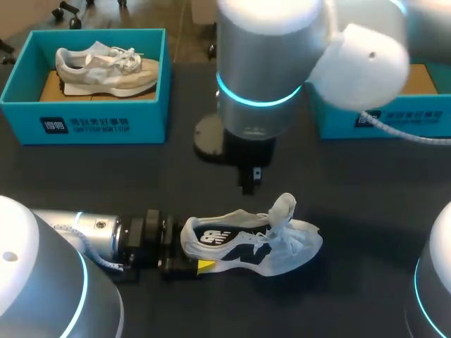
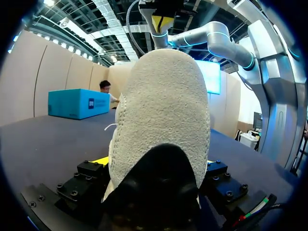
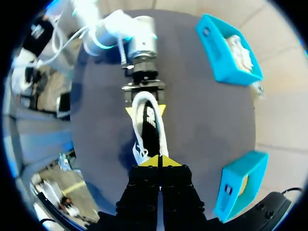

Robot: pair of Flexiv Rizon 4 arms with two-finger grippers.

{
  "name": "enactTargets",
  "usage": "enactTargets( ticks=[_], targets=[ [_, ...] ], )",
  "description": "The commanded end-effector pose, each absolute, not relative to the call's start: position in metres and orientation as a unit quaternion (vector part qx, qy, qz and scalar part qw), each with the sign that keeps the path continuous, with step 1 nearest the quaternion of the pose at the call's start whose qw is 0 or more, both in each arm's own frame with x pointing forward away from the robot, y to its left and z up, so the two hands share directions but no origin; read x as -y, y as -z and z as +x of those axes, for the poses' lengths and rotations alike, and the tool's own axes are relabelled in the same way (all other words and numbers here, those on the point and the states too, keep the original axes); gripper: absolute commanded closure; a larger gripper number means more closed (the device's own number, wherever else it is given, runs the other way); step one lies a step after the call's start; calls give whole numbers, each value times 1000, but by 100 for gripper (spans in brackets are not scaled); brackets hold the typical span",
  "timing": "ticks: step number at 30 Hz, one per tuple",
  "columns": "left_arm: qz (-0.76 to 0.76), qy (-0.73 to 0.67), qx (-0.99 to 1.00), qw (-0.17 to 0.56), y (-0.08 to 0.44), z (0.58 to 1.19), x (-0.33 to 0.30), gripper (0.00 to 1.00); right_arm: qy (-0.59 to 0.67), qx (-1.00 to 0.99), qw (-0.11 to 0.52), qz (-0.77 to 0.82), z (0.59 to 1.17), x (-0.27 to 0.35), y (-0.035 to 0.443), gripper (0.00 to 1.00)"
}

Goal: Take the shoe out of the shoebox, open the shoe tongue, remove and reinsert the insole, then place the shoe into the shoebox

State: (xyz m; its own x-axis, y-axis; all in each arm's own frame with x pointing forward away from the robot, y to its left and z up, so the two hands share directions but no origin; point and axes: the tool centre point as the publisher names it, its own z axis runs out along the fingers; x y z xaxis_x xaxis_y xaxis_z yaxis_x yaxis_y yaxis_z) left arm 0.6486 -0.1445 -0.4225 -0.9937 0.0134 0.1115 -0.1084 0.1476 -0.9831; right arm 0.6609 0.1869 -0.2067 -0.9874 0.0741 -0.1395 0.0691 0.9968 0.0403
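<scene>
Our left pincer (image 1: 192, 253) is clenched on the heel of the shoe (image 1: 250, 246), one yellow tip on each side. The shoe lies on the table (image 1: 84, 183), heel at nine o'clock, toe at three, laces loose. Our right pincer (image 3: 159, 161) hangs over it, at twelve o'clock from the shoe, tips pressed together on nothing. We judge it the nearer one for the tongue. Its view shows both tips at the heel, the head view only one. A box (image 1: 384, 120) sits at two o'clock.

Dark table (image 1: 366, 186), blue box (image 1: 151, 121) — beige sneaker (image 1: 106, 69)
</scene>
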Motion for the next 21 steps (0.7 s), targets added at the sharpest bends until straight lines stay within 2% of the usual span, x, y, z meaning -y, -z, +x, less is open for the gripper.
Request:
enactTargets(
  ticks=[1,12,21],
  targets=[
    [32,-653,756,46,425,648,144,100,-13,-999,43,-24,671,-202,217,100],
    [32,-653,756,46,425,648,144,100,-13,-999,43,-24,671,-202,217,100],
    [32,-653,756,46,425,648,144,100,-1,-996,53,-75,648,-231,255,100]
  ],
)
